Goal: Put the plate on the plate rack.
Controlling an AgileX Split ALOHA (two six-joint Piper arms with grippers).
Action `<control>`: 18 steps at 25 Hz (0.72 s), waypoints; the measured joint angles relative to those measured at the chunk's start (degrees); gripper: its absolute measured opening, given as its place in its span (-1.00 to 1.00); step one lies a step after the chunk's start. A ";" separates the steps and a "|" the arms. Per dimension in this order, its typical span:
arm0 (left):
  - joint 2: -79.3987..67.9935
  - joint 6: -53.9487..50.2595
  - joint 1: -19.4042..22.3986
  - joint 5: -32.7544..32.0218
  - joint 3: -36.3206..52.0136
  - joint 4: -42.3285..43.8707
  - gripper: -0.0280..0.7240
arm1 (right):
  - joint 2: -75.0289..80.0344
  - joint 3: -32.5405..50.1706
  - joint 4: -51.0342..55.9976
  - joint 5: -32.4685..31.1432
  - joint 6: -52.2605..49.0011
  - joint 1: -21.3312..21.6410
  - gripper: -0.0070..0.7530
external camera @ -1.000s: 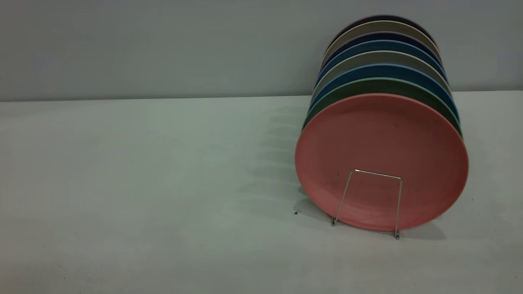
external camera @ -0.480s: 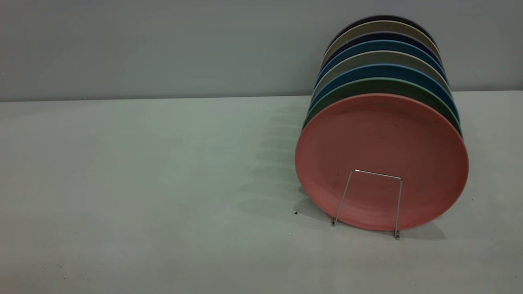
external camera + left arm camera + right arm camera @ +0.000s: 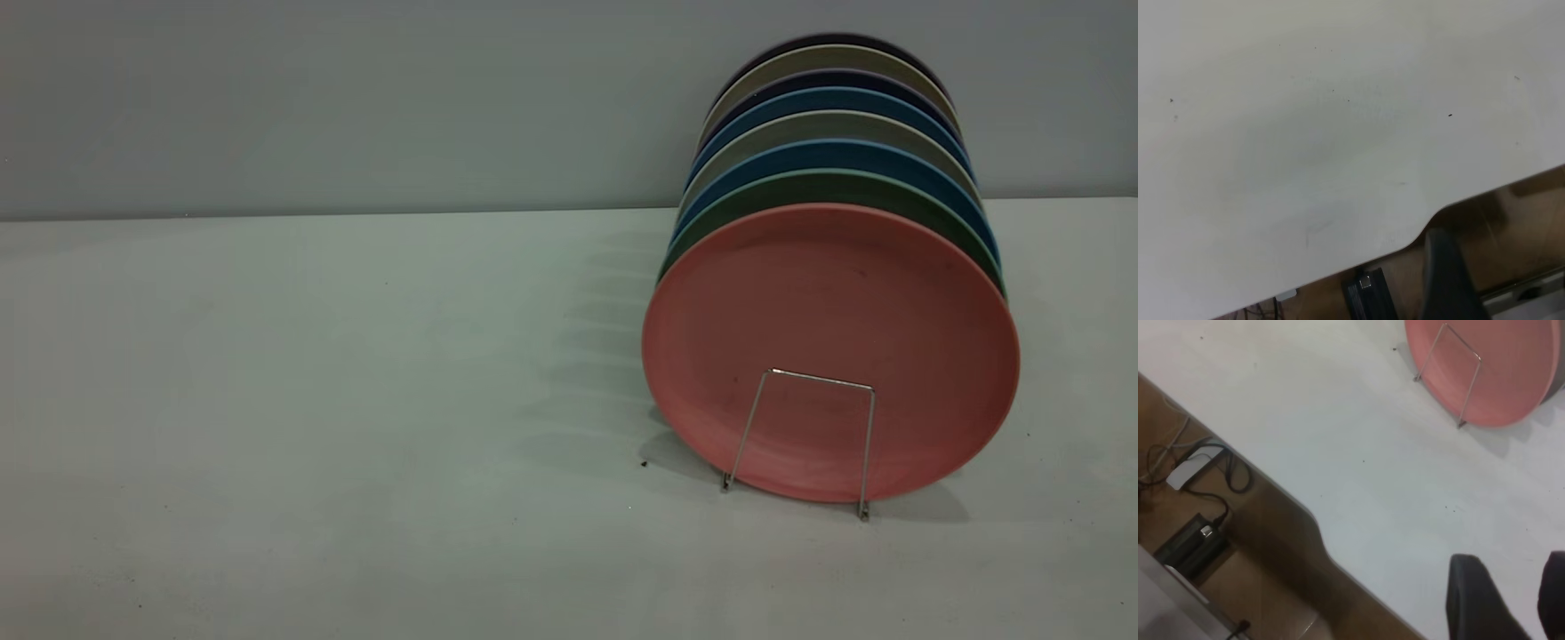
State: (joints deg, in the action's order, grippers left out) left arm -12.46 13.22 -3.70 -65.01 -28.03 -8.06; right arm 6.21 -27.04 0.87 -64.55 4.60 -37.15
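The plate stands upright in the plate rack at the table's right, nearest of the row, so placing looks finished. The right gripper hangs clear over the near table edge, fingers apart and empty; the left gripper's state I cannot tell, and no further move seems needed beyond parking

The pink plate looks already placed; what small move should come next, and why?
Probably none on the plate: it stands on edge in the plate rack, behind its front loop, untouched. I would hold the right gripper, jaws open, and the left gripper back by the table edge.
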 joint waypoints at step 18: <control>13.53 -0.12 4.66 -0.27 0.00 -0.06 0.27 | -3.10 0.00 0.13 0.00 0.00 32.93 -0.32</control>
State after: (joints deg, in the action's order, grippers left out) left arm 1.08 13.10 0.96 -65.28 -28.03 -8.12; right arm 3.10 -27.04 1.00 -64.55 4.60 -4.23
